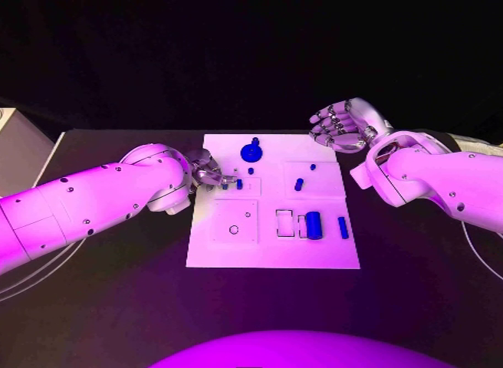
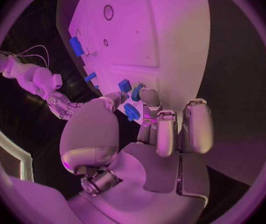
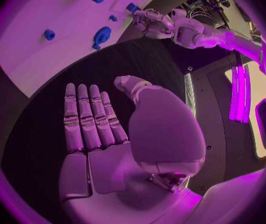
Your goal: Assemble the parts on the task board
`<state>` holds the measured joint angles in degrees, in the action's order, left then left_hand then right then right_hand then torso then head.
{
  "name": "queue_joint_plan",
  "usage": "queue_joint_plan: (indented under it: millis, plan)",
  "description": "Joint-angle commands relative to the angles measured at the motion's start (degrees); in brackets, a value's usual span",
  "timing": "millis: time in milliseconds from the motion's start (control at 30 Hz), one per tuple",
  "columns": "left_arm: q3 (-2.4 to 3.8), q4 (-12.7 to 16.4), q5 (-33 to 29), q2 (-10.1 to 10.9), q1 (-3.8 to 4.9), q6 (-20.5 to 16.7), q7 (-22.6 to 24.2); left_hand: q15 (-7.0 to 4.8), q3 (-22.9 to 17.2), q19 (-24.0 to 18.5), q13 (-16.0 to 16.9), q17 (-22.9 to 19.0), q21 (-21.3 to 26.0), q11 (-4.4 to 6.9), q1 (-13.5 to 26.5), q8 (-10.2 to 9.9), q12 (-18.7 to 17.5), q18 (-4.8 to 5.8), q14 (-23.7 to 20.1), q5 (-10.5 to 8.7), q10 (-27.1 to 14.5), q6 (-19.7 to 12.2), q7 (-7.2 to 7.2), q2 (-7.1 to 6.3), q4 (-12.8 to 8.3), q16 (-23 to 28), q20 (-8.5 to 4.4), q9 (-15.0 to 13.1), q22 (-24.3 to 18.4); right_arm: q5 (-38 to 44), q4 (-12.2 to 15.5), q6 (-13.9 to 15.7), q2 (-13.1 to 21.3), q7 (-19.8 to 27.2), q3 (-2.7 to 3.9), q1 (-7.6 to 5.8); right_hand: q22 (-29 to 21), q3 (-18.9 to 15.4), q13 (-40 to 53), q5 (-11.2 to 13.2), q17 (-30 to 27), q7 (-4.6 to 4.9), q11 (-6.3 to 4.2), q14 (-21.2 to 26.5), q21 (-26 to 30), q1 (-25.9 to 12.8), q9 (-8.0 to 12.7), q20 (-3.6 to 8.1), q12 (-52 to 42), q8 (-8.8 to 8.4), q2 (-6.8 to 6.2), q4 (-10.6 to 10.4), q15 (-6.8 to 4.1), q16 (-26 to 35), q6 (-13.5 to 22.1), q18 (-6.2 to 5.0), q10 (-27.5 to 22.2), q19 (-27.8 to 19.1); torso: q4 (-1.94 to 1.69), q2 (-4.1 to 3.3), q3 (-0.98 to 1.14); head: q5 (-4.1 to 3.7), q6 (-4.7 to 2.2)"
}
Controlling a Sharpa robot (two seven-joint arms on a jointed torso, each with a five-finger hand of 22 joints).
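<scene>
Task board point(image 1: 271, 253) centre of table, long axis 9-to-3 in head view. Right hand point(image 1: 342, 124) at board's 1 o'clock corner, off plate, fingers straight and close together, holding nothing. Left hand point(image 1: 208, 173) at board's 9 o'clock edge, fingers curled around small blue part point(image 2: 132, 111), pinched at fingertips. Larger cylinder point(image 1: 313, 224) lies toward 4 o'clock, axis 12-to-6. Step, by judgement: seating pinched part. Next move needs alignment over its hole, then straight press down. Part's own heading unclear.

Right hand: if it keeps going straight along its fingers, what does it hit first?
Likely the bare black table, then the white task board's edge. The right hand, fingers flat and empty, points toward the round blue part, but height above the table is unclear.
</scene>
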<state>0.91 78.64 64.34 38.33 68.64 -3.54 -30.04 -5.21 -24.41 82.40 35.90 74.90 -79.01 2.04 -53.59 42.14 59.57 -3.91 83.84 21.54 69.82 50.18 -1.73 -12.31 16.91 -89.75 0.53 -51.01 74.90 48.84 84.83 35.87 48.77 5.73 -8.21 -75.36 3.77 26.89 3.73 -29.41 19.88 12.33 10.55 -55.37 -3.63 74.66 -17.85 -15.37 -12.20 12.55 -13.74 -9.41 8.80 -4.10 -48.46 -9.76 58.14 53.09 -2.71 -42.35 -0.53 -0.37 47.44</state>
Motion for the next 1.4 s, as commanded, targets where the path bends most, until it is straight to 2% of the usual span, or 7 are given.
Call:
queue_joint_plan:
  millis: [33,300,433,867,1400]
  plan:
    - [-0.09,0.2,0.5,0.0,-0.17,0.2,-0.2,0.1,0.4,0.2,0.0,14.3,0.3,-0.08,0.1,0.4,0.1,0.3,5.9,0.26,-0.2,0.3,-0.17,0.63,0.0,0.3,0.33,-0.1,2.0,0.4,0.1,-0.8,0.0,0.4,0.02,0.02,-0.1,0.1,-0.1,-0.2,0.0,1.73,0.11,0.2,0.0,0.0,0.0,-0.11,0.3,-0.23,-0.33,-0.2,0.23,0.0,-0.4,-0.79,-0.2,-0.4,-0.02,0.04,0.01,0.0,-0.01]
    - [-0.08,-0.1,0.7,0.2,-0.16,1.4,-0.8,0.1,0.4,0.2,0.0,14.3,0.3,-0.08,0.1,0.4,0.1,0.3,5.9,0.26,-0.2,0.3,-0.17,0.63,0.0,0.3,0.33,-0.1,2.0,0.4,0.1,-0.8,0.1,0.3,0.02,0.02,-0.1,0.1,-0.1,-0.2,0.0,1.73,0.11,0.2,0.0,0.0,0.0,-0.11,0.3,-0.23,-0.33,-0.2,0.23,0.0,-0.4,-0.79,-0.2,-0.4,-0.05,0.03,-0.01,-0.02,-0.07]
    - [-0.07,-0.2,0.8,0.3,-0.16,1.6,-1.0,0.05,0.3,0.2,0.0,14.2,0.4,-0.01,-0.4,0.4,0.0,0.27,5.9,0.46,-0.2,0.3,-0.08,1.32,0.0,0.4,0.31,-0.1,1.9,0.5,0.1,-0.8,0.1,0.3,0.02,0.02,-0.1,0.1,-0.1,-0.2,0.0,1.73,0.11,0.2,0.0,0.0,0.0,-0.11,0.3,-0.23,-0.33,-0.2,0.23,0.0,-0.4,-0.79,-0.2,-0.4,-0.03,0.0,-0.04,-0.01,-0.09]
    - [0.0,-0.2,1.3,0.7,-0.17,1.4,-1.2,-0.02,-0.3,0.2,0.0,14.3,0.3,0.08,-1.1,0.4,0.1,0.28,5.9,0.63,-0.2,0.3,0.02,1.82,0.0,0.3,0.27,-0.1,1.9,0.5,0.1,-0.8,0.1,0.3,0.02,0.02,-0.1,0.2,-0.1,-0.2,-0.2,1.73,0.11,0.3,0.0,0.0,0.1,-0.13,0.3,-0.28,-0.34,-0.2,0.25,0.0,-0.4,-0.79,-0.2,-0.5,-0.07,0.0,-0.04,-0.01,-0.03]
    - [0.06,0.0,0.6,0.5,-0.16,0.9,-0.7,-0.13,-2.0,0.2,-0.1,14.3,0.3,0.2,-2.7,0.5,0.0,0.29,5.9,0.57,-0.2,0.1,0.13,1.39,-0.1,0.3,0.17,-0.2,2.0,0.5,0.1,-0.8,0.1,0.3,0.02,0.03,-0.1,0.2,-0.1,-0.2,-0.2,1.73,0.11,0.3,0.0,0.0,0.1,-0.13,0.3,-0.28,-0.34,-0.2,0.25,0.0,-0.4,-0.79,-0.2,-0.5,-0.02,0.0,0.03,0.06,0.03]
